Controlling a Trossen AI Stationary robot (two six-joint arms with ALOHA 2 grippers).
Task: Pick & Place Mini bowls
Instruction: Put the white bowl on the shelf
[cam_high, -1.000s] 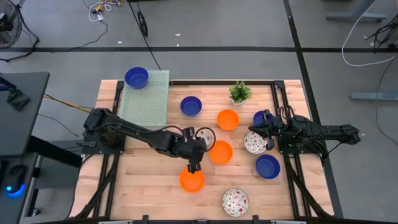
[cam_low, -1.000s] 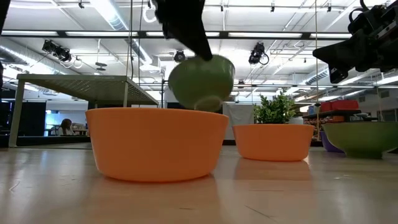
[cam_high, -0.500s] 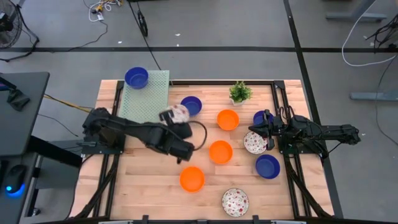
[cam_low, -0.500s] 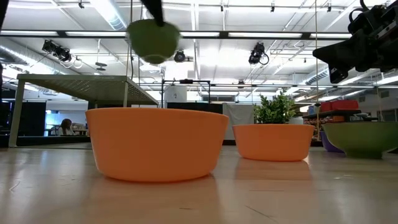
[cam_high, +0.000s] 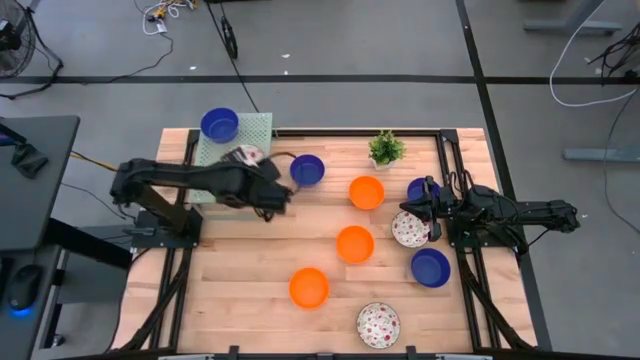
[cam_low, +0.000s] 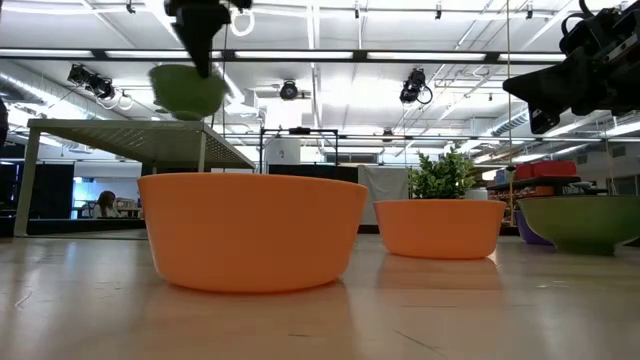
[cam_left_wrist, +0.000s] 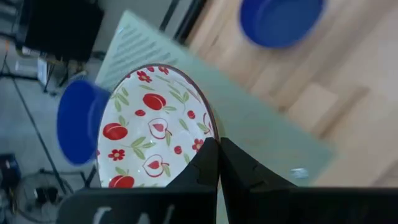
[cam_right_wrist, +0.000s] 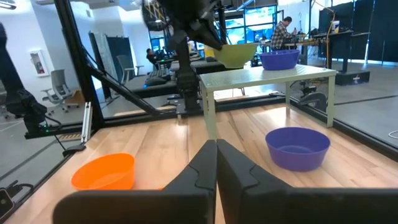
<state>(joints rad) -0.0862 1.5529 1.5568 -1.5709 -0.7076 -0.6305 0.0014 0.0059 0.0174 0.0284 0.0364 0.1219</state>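
My left gripper (cam_left_wrist: 217, 144) is shut on a mini bowl (cam_left_wrist: 155, 130), white inside with red fruit prints and green outside (cam_low: 188, 88). It hangs above the raised green mesh platform (cam_high: 235, 165) at the table's far left. A blue mini bowl (cam_high: 220, 124) stands on the platform's far end. On the wood stand another blue bowl (cam_high: 307, 169) and three orange bowls (cam_high: 366, 192), (cam_high: 354, 243), (cam_high: 309, 287). My right gripper (cam_right_wrist: 216, 163) is shut and holds nothing, parked at the table's right side (cam_high: 428, 203). My left gripper pinches the patterned bowl's rim (cam_left_wrist: 210, 135) between its two fingers. The fingers slant down from above. The bowl is lifted clear of the platform and tipped, its inside turned toward the wrist, and in the low view it hangs below the fingers (cam_low: 205, 40).
A small green potted plant (cam_high: 386, 148) stands at the far edge. By the right arm are two white patterned bowls (cam_high: 410, 228), (cam_high: 378, 324) and two blue ones (cam_high: 431, 267), (cam_high: 420, 188). Bare wood lies at the near left.
My left gripper has carried the patterned bowl from the table's middle, beside the orange bowls, up and toward the far left, until it is above the green platform. The wrist has turned on the way, and the bowl has stayed in the shut fingers.
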